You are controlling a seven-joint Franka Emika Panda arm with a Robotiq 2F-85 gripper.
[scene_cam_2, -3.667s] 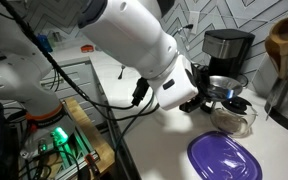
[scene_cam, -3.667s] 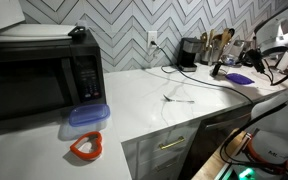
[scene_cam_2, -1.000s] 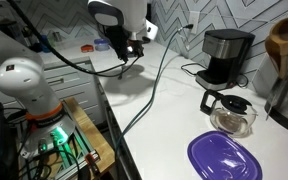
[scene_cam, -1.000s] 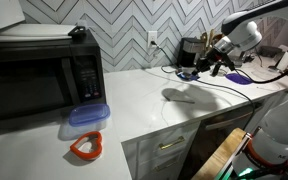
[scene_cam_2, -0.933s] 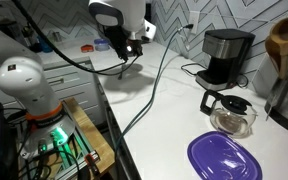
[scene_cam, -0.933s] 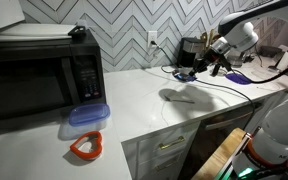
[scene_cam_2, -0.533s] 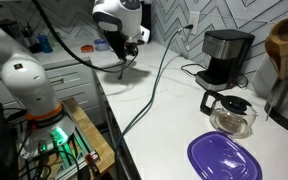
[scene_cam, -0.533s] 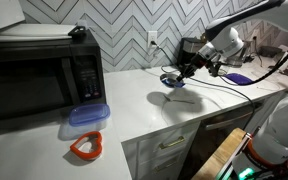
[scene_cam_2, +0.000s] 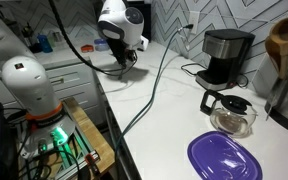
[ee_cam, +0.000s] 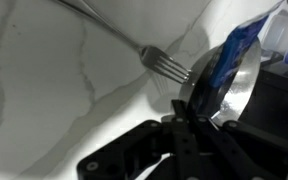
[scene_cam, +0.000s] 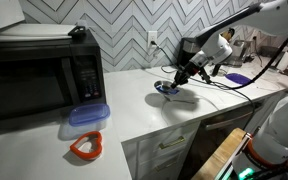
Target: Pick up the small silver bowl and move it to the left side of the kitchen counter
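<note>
In an exterior view the hand point(scene_cam: 180, 80) is clenched on the rim of the small silver bowl point(scene_cam: 168, 89), held just over the white table point(scene_cam: 134, 105), well apart from the black microwave point(scene_cam: 44, 75); chevron tile backs the wall. In an exterior view the hand point(scene_cam_2: 125, 60) hangs low at the table's far end, the bowl too small to make out, with a coffee maker point(scene_cam_2: 227, 48) nearer the camera. In the wrist view the fingers point(ee_cam: 189, 125) pinch the bowl's rim, the bowl tilted on edge, with a fork point(ee_cam: 164, 65) just beside it on the veined surface.

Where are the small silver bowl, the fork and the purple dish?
small silver bowl point(ee_cam: 227, 58), wrist view, bluish inside
fork point(ee_cam: 167, 66), wrist view, tines
purple dish point(scene_cam_2: 224, 158), in an exterior view, flat middle
</note>
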